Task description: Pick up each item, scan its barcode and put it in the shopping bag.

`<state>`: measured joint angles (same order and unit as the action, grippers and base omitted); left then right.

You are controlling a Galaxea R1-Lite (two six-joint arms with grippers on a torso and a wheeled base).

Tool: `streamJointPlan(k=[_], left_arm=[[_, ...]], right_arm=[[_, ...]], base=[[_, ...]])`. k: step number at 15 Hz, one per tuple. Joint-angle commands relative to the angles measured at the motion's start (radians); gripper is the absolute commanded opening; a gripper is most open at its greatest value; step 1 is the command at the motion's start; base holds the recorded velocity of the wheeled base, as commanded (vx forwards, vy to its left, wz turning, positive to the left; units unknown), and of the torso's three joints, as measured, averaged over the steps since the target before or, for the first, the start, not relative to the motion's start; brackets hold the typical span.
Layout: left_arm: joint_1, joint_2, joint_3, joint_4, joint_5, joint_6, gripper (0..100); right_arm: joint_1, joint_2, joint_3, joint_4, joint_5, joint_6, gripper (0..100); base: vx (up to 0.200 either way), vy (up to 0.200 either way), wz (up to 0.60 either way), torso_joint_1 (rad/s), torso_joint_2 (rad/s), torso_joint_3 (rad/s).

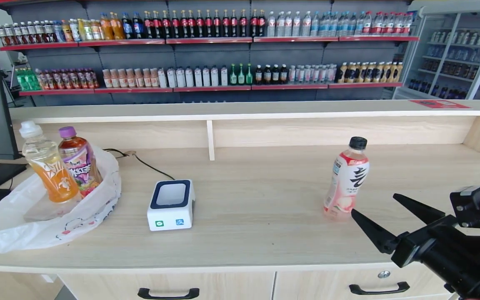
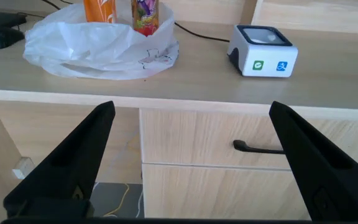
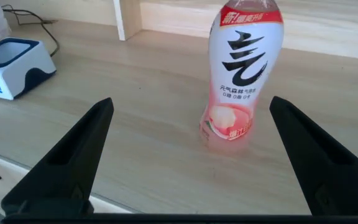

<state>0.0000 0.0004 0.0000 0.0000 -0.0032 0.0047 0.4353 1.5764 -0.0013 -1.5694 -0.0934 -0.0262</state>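
The right gripper (image 1: 373,203) sits low on the right, jaws spread wide (tips angled leftward); the left gripper (image 2: 191,106) gapes equally.

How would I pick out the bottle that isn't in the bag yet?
On the wooden counter, look right of the white scanner. One bottle stands upright alone there, just ahead of the right tool. Unlike the two bottles in the bag, it is pale pink with a black cap.

Matte black right arm (image 1: 444,250) ends in two long, tapered, pointed jaws.
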Motion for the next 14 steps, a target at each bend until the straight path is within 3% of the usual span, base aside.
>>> streamJointPlan(k=[1, 3, 10, 14], left_arm=[[0.0, 0.0, 0.0, 0.0, 0.0, 0.0, 100], [0.0, 0.0, 0.0, 0.0, 0.0, 0.0, 100], [0.0, 0.0, 0.0, 0.0, 0.0, 0.003, 100], [0.0, 0.0, 0.0, 0.0, 0.0, 0.001, 100]], right_arm=[[-0.02, 0.051, 0.001, -0.001, 0.0, 0.0, 100], [-0.001, 0.08, 0.0, -0.001, 0.0, 0.0, 100], [0.034, 0.12, -0.092, -0.001, -0.006, -0.003, 100], [0.092, 0.202, -0.167, -0.001, -0.131, 0.008, 100]], base=[[0.0, -0.2, 0.0, -0.002, 0.0, -0.002], [0.0, -0.2, 0.0, 0.002, 0.0, 0.005], [0.0, 0.0, 0.0, 0.0, 0.0, 0.0], [0.0, 0.0, 0.0, 0.0, 0.0, 0.0]])
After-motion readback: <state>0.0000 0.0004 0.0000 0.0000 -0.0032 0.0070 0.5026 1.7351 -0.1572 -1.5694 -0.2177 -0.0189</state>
